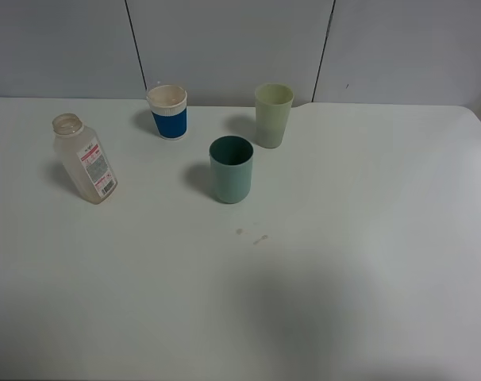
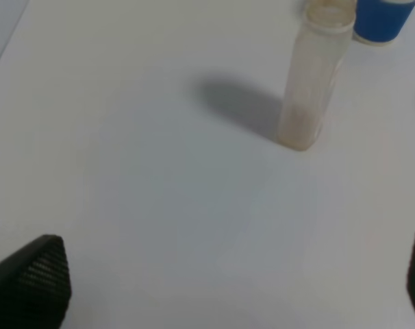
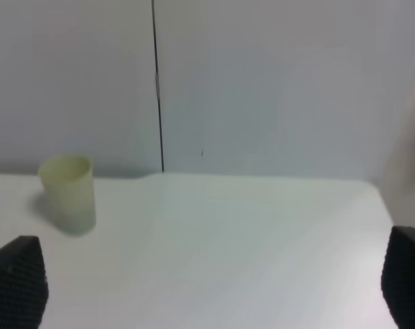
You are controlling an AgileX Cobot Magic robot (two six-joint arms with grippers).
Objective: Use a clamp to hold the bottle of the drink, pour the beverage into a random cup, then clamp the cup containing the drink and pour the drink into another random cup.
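A clear plastic bottle (image 1: 83, 159) with a red-and-white label and no cap stands upright at the table's left; it also shows in the left wrist view (image 2: 314, 82), with a little pale drink at its bottom. A white cup with a blue band (image 1: 168, 111) stands behind it, seen also in the left wrist view (image 2: 380, 19). A teal cup (image 1: 231, 169) stands mid-table and a pale green cup (image 1: 273, 115) behind it, also in the right wrist view (image 3: 68, 193). My left gripper (image 2: 228, 288) is open, short of the bottle. My right gripper (image 3: 207, 288) is open, away from the cups.
The white table (image 1: 344, 262) runs to a grey panelled wall (image 1: 232, 48) at the back. Small drops (image 1: 256, 236) lie on the table in front of the teal cup. Neither arm shows in the exterior high view.
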